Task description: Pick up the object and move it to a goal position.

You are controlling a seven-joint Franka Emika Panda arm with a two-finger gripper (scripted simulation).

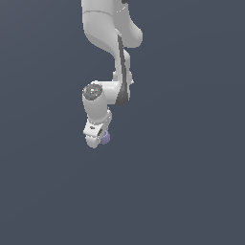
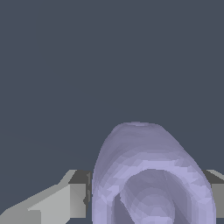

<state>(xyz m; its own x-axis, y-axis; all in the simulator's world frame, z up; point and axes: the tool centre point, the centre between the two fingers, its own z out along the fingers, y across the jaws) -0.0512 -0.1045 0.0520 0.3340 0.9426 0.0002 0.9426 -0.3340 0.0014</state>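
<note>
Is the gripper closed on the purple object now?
Yes: gripper shut on purple object, a finger against each side.

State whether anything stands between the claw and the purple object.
Nothing visible does. The lavender object sits between the claw fingers, touching them on both sides in the wrist view.

I see the arm [image 1: 107, 28] as smooth, glossy white plastic-like shell with dark matt seams. The object [image 2: 151, 179] looks matt lavender, its surface faceted and lumpy. The end effector [image 2: 148, 194] fingers [image 2: 76, 199] read as dull pale grey with darker matt pads.
</note>
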